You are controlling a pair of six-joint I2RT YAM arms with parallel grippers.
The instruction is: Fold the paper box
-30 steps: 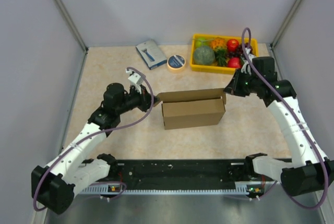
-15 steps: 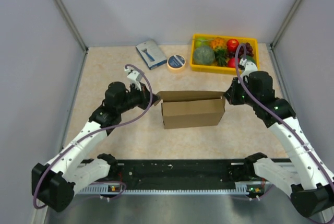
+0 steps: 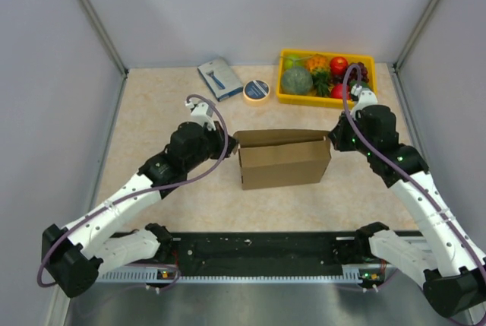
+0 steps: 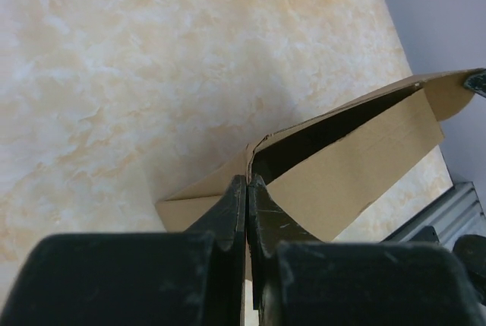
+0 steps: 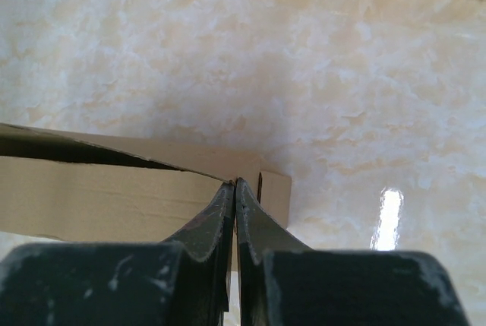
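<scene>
The paper box [image 3: 282, 165] is set in the middle of the bench [image 3: 144, 113], with its top lid not yet shut flat. The left claw [image 4: 247, 180] is pinched tight on the box's left end. The right claw [image 5: 234, 185] is pinched tight on its right end. The closing of the top is judged to be the step in hand. Next, the lid likely needs to be pushed down while both ends are held.

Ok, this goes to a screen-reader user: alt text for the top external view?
A brown paper box, top open, sits centre-frame with the left gripper at its left end and the right gripper at its right end. A yellow fruit tray stands behind.
</scene>
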